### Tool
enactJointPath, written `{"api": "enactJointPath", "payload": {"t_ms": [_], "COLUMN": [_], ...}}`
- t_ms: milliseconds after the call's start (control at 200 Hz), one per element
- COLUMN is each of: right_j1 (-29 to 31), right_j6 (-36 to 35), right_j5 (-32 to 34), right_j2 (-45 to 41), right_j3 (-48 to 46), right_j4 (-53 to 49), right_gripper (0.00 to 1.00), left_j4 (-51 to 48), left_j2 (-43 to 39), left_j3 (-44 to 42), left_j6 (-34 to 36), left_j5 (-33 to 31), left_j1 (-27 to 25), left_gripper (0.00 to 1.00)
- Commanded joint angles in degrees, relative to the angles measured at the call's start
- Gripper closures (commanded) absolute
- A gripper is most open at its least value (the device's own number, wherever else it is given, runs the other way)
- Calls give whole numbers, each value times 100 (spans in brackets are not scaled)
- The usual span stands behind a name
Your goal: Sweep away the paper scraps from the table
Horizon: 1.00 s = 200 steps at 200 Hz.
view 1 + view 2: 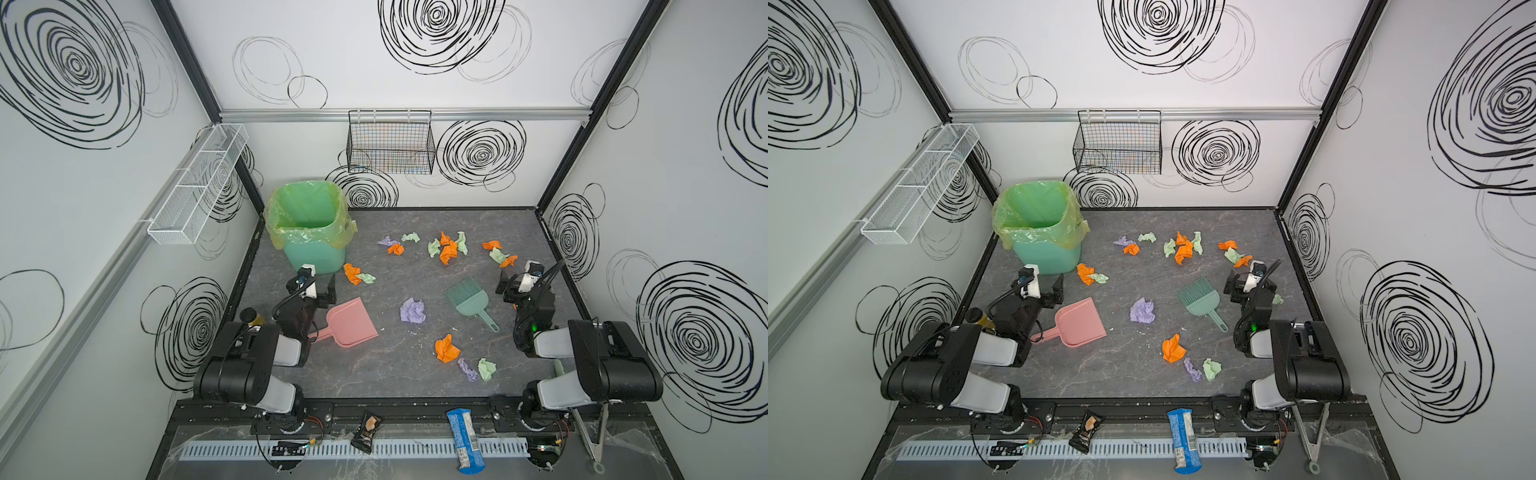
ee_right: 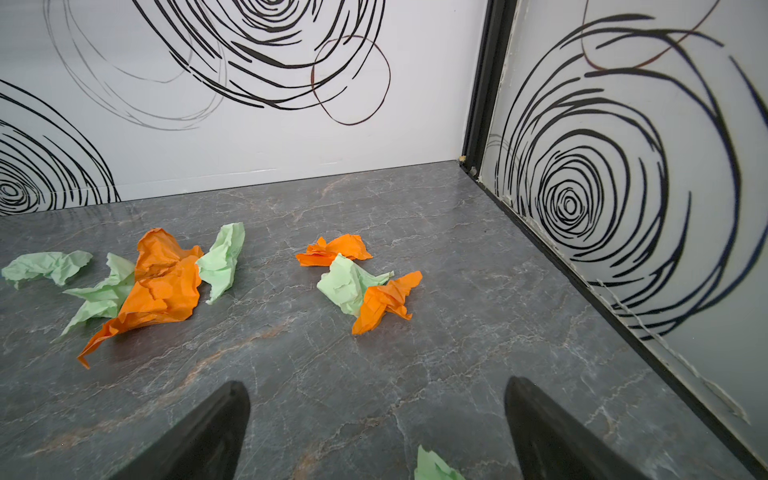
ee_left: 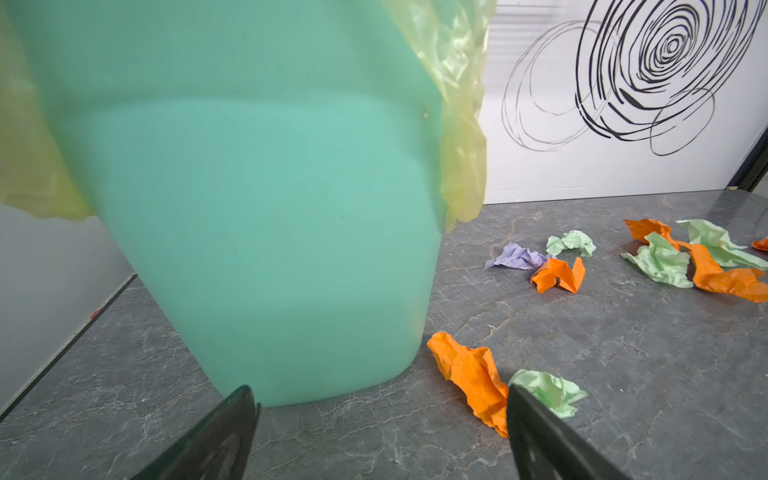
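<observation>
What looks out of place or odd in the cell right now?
Two things do not belong: a dark snack packet and a blue wrapper lie askew on the front ledge, off the table. The paper scraps are strewn over the table, as expected. Nothing looks spilled or broken.

Roughly seventeen paper scraps [image 1: 412, 311], one dustpan [image 1: 351, 322], one brush [image 1: 467, 297], one bin [image 1: 316, 253], two baskets [image 1: 390, 149]

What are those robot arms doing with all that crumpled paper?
The robot is set to sweep up paper scraps strewn over the table. Nothing is held yet: the left gripper is open by the green bin, the right gripper open near the far scraps. The pink dustpan and green brush lie untouched.
</observation>
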Motion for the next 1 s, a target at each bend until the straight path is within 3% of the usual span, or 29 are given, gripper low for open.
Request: {"api": "enactJointPath", "payload": {"t_ms": [0, 250, 385, 455, 530, 570, 645, 725, 795, 896, 996], "right_j1": [17, 68, 122, 48, -229, -391, -656, -656, -594, -222, 209], "right_j6": [3, -38, 21, 1211, 2717, 3106, 2865, 2410, 2224, 1976, 1833], "right_j5": [25, 148, 781, 1204, 1146, 993, 283, 57, -121, 338, 877], "right_j2": [48, -42, -1214, -2183, -2957, -3258, -3672, -3917, -3941, -3772, -3414], "right_j3": [111, 12, -352, -145, 169, 271, 295, 315, 468, 859, 1357], "right_j4": [89, 228, 189, -1065, -2487, -3027, -3472, -3931, -4473, -5504, -6565], "right_gripper": [0, 0, 0, 0, 0, 0, 0, 0, 0, 0, 0], "left_j4": [453, 461, 461, 459, 459, 455, 483, 534, -60, -1330, -2431], "left_j2": [29, 22, 22, 22, 22, 14, 14, -112, -506, -1209, -1779], "left_j3": [105, 101, 98, 102, 102, 92, 76, 26, 164, 540, 947], "left_j6": [-67, -54, -28, -23, -23, -23, -34, -134, -223, -326, 30], "left_j5": [-34, -51, -64, -64, -84, -66, -26, 279, 484, 367, 511], "left_j1": [53, 47, 26, 23, 16, 15, 38, 189, 315, 410, 438], "left_gripper": [4, 4, 4, 4, 4, 4, 4, 4, 4, 4, 4]}}
